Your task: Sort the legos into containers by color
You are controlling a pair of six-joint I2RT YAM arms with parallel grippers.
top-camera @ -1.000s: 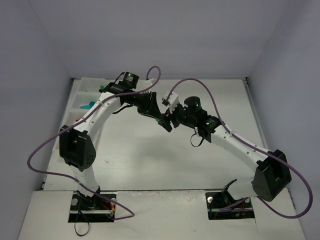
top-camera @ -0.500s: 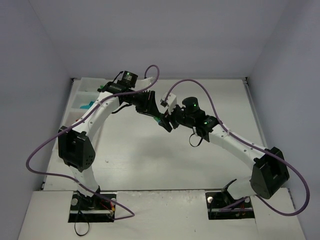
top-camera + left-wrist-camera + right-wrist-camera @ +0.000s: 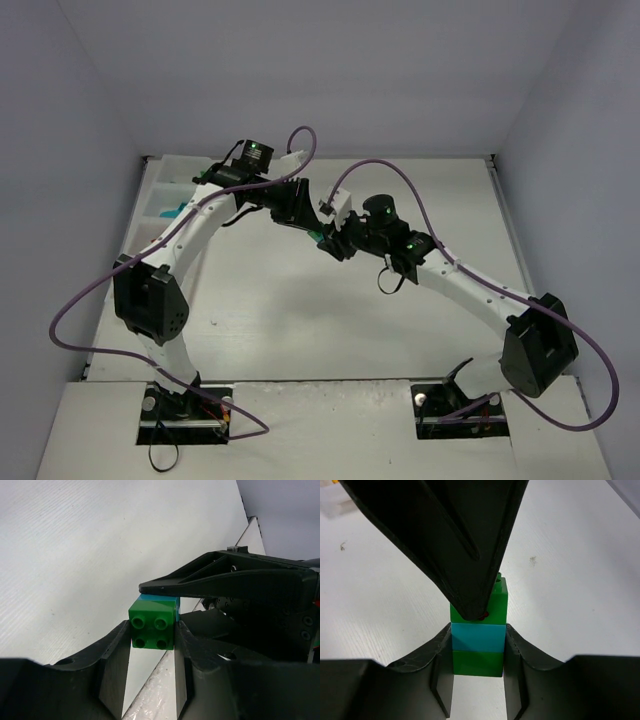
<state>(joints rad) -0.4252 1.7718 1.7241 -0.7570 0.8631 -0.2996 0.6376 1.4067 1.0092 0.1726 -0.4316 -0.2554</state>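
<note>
A clump of three legos, green, teal [image 3: 478, 636] and green, hangs in the air between my two grippers above the middle of the table [image 3: 300, 310]. My left gripper [image 3: 151, 637] is shut on the green end brick [image 3: 152, 629], its studs facing the left wrist camera. My right gripper [image 3: 478, 652] is shut on the teal brick and the green brick [image 3: 477, 662] at the other end. In the top view the grippers meet at the clump [image 3: 318, 237]. The white tray of containers [image 3: 160, 190] lies at the far left with teal legos [image 3: 178, 209] in one compartment.
The left arm [image 3: 190, 235] reaches over the tray's right side and hides part of it. Purple cables [image 3: 385, 170] loop above both wrists. The enclosure's walls bound the table on the left, back and right.
Both grippers, joined at the clump, have barely moved. My right gripper has just closed on the bricks.
</note>
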